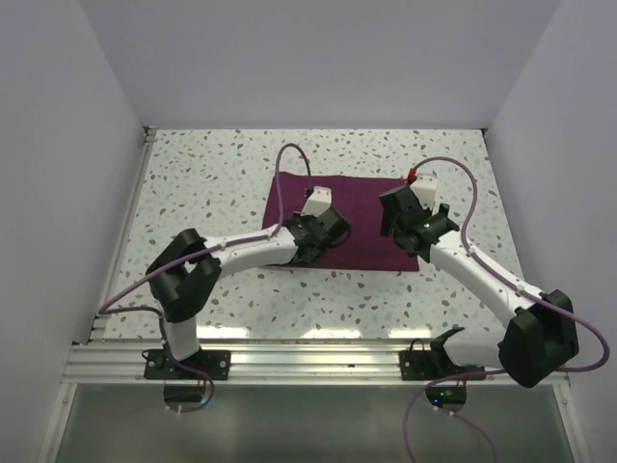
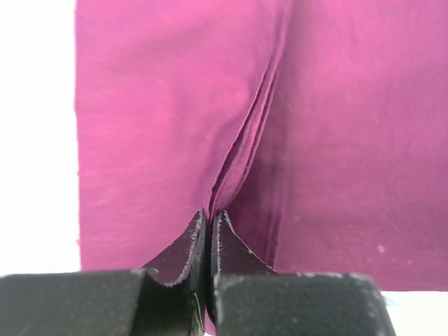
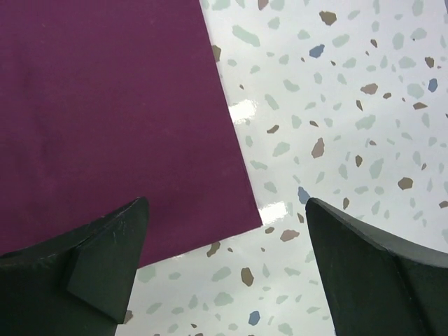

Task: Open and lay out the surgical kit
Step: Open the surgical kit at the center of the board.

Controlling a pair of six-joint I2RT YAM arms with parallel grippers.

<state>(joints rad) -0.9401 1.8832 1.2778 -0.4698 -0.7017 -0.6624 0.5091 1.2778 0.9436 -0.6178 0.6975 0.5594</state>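
Left gripper (image 2: pixel 209 217) is pinching, jaws pressed together, the folded flap edge of the dark purple cloth wrap (image 2: pixel 140 105) that is running straight ahead of it. It is probably gripping there because that loose seam peels open first. Right gripper (image 3: pixel 227 204) is hovering spread wide, the wrap's corner lying beneath its left finger on the speckled table (image 3: pixel 350 105), likely readying to pin it.

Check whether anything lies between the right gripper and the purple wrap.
Nothing visible does. The right gripper hangs open directly over a corner of the wrap, with only bare table beside it. The left gripper is shut on a fold of the wrap, out of the way.
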